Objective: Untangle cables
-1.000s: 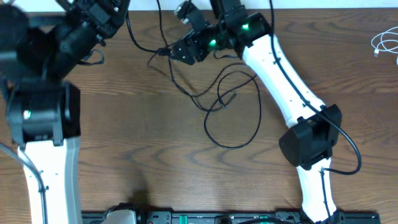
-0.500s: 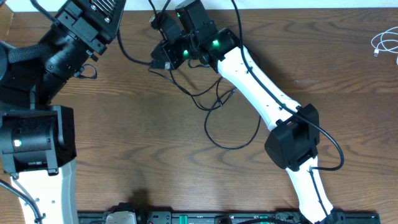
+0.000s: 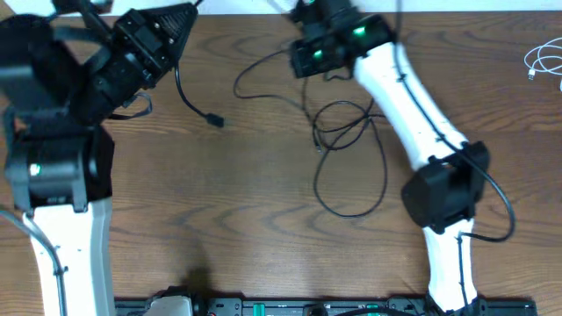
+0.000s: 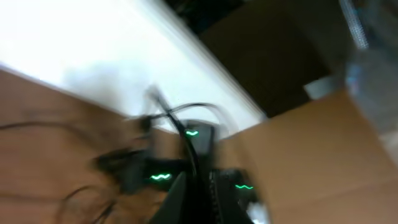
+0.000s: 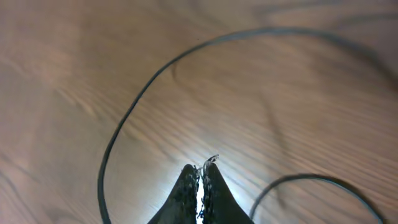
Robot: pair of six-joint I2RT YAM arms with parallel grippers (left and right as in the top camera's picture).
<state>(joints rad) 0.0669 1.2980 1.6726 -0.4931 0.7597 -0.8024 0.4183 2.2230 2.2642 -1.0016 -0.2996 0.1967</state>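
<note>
Brown wood-grain table (image 3: 219, 219), pale strip past its far edge. A thin black cable lies in loose round loops right of centre; one small plug (image 3: 213, 121) lies near the left gripper (image 3: 180, 19), whose grip is blurred, cannot tell. Right gripper (image 5: 200, 177) tips pressed together. Coiled white cable (image 3: 543, 61) sits at the right edge.

My work surface is a brown wood-grain table (image 3: 219, 202). A black cable (image 3: 384, 167) lies on it right of centre in the overhead view, in several overlapping loops, the largest reaching down to mid-frame. The same black cable (image 3: 200, 112) ends in a small plug (image 3: 213, 121) at upper left of centre; I cannot tell whether the plug touches the wood. A white cable (image 3: 543, 61) lies bundled at the upper right edge, well apart from the black one.
</note>
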